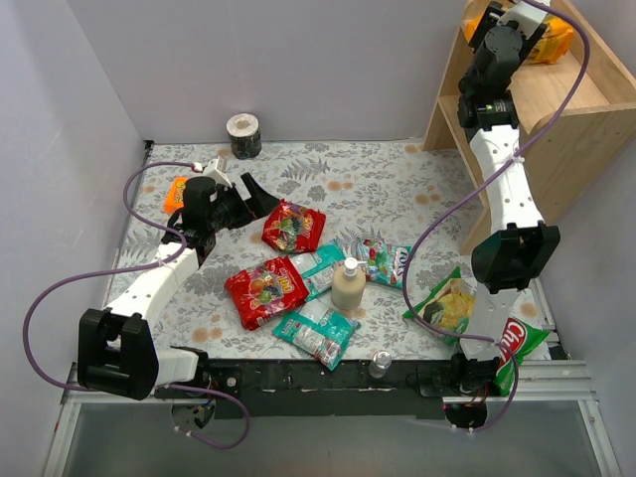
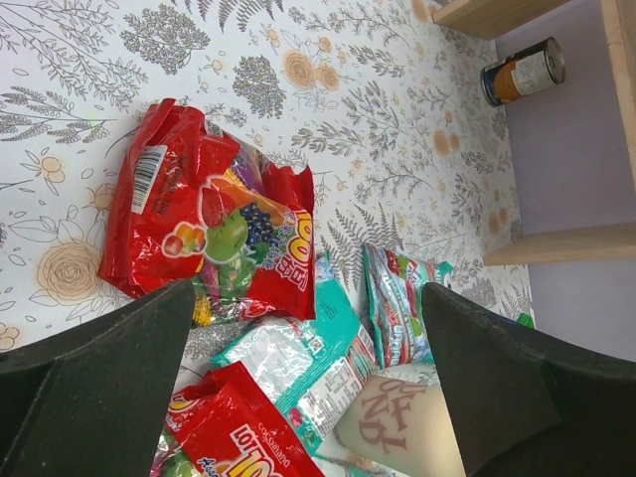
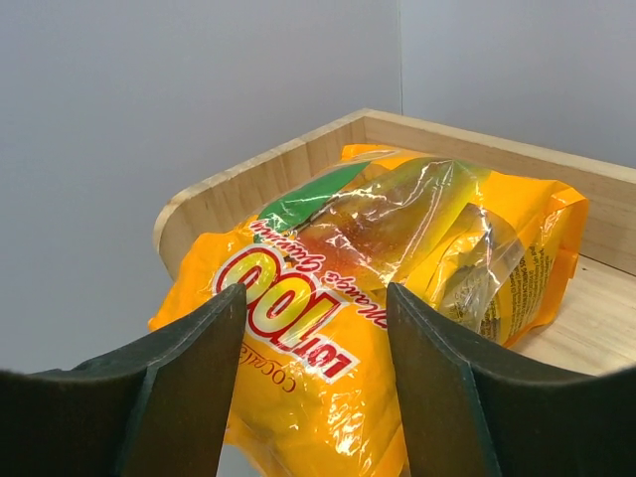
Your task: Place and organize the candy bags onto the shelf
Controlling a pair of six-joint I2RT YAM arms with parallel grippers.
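Observation:
The orange-yellow candy bag [image 1: 550, 40] lies on the top board of the wooden shelf [image 1: 556, 109]. My right gripper [image 1: 507, 15] hovers open over it; in the right wrist view the bag [image 3: 397, 258] lies beyond the spread gripper [image 3: 316, 293], on the shelf board [image 3: 268, 179]. Two red bags [image 1: 293, 226] [image 1: 265, 290] and three teal-and-white bags [image 1: 320, 268] [image 1: 316, 333] [image 1: 388, 260] lie on the table. My left gripper [image 1: 260, 194] is open and empty just left of the far red bag [image 2: 214, 224].
A beige pump bottle [image 1: 348, 285] stands among the bags. Green chip bags [image 1: 447, 306] [image 1: 517, 348] lie by the right arm's base. A small orange packet [image 1: 176, 194] lies at far left, a can [image 1: 243, 136] at the back wall, and a small bottle [image 1: 379, 364] at the front edge.

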